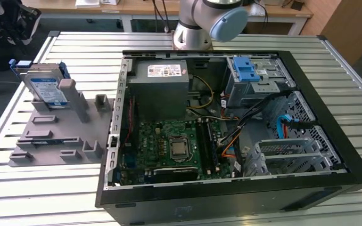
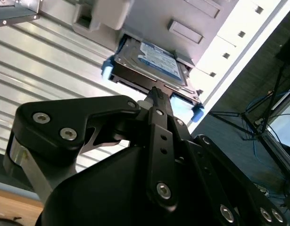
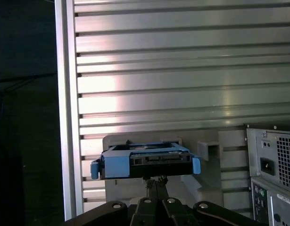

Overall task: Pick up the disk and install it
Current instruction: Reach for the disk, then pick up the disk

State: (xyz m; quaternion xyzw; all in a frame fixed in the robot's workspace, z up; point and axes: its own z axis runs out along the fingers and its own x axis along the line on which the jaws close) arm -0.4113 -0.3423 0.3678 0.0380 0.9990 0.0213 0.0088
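Note:
The disk [image 1: 45, 89], a silver drive with a white-and-blue label in a blue carrier, stands on edge at the far end of a grey fixture [image 1: 55, 136] on the exterior view's left. In both wrist views the disk [image 2: 154, 61] [image 3: 145, 160] lies just beyond my gripper's tips. My gripper [image 2: 155, 92] [image 3: 156, 180] is shut, its black fingers meeting with nothing between them, and it stays a short way off the disk's blue-framed edge. The arm's base [image 1: 209, 21] rises behind the computer case.
An open black computer case [image 1: 332, 117] lies on the slatted metal table [image 1: 80, 47], with a grey power supply [image 1: 162, 89], a motherboard [image 1: 175, 146] and a blue-latched drive bay [image 1: 247, 70] inside. The case's rear panel [image 3: 272, 165] stands beside the fixture.

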